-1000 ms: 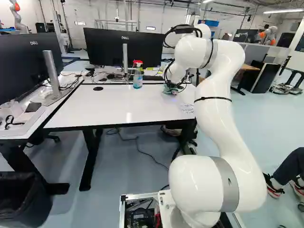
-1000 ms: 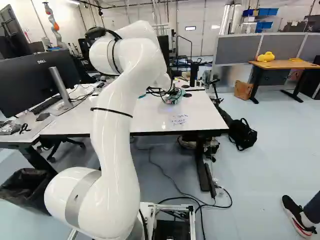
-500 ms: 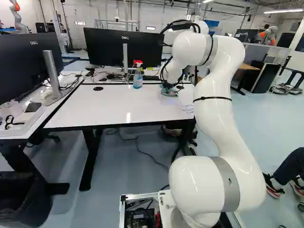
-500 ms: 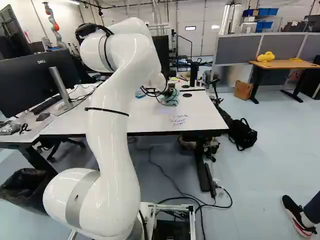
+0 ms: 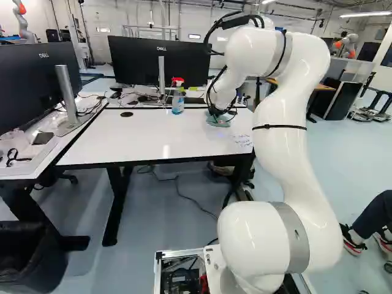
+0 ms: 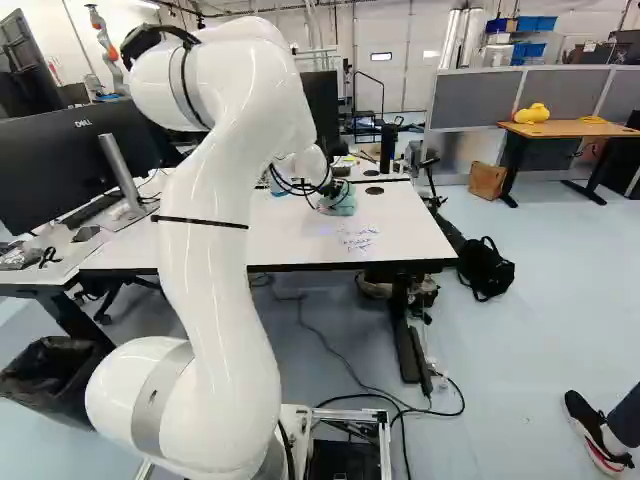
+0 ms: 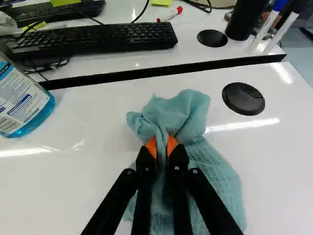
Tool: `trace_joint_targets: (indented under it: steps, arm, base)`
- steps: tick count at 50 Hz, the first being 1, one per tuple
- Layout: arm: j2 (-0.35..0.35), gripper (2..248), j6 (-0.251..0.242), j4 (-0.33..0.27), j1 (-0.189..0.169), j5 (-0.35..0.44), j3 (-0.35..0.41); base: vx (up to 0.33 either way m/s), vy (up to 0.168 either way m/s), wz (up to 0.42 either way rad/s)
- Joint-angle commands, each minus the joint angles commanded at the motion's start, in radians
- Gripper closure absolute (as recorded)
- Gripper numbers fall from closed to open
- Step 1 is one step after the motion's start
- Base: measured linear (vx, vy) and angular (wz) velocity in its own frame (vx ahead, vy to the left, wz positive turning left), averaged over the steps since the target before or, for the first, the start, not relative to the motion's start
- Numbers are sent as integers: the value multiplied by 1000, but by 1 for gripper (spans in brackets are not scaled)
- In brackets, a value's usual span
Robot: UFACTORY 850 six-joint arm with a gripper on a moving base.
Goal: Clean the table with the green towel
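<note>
1. Arm: the white jointed arm [image 5: 278, 177] reaches over the white, black-edged worktop [image 5: 159, 138]. The black gripper [image 5: 215, 111] at its end points down toward the far part of the surface.
2. Fingers: the black fingers [image 7: 145, 159] are clamped on the pale green cloth towel [image 7: 168, 115]. The orange pads [image 7: 151, 146] pinch a gathered fold from two sides.
3. Towel: it sits on the worktop. One bunched part stands out ahead of the fingers; a looser, textured part spreads under and beside them.
4. Bottle: a clear spray bottle of blue liquid with a red and white trigger head [image 5: 177, 101] stands upright near the far edge of the worktop, apart from the towel.
5. Grommet: a round black cable grommet [image 7: 243, 99] is set in the surface on the other side of the towel from the bottle.
6. Marks: blue handwritten marks [image 6: 358, 238] remain visible on the worktop, nearer the base than the towel.
7. Rear area: beyond a dark gap, a second white surface [image 7: 195, 58] carries a black keyboard [image 7: 93, 41], a red-capped marker [image 7: 168, 14] and a black cylinder [image 7: 247, 19]. A large black monitor [image 5: 156, 61] stands behind the bottle.
</note>
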Motion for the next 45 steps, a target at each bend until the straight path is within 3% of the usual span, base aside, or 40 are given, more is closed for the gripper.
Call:
trace_joint_targets:
  steps: [18,45]
  arm:
    - [42,206,0,0,-34,0,57]
    - [-2,206,0,0,-96,0,-3]
  base:
    - [0,0,0]
    - [0,0,0]
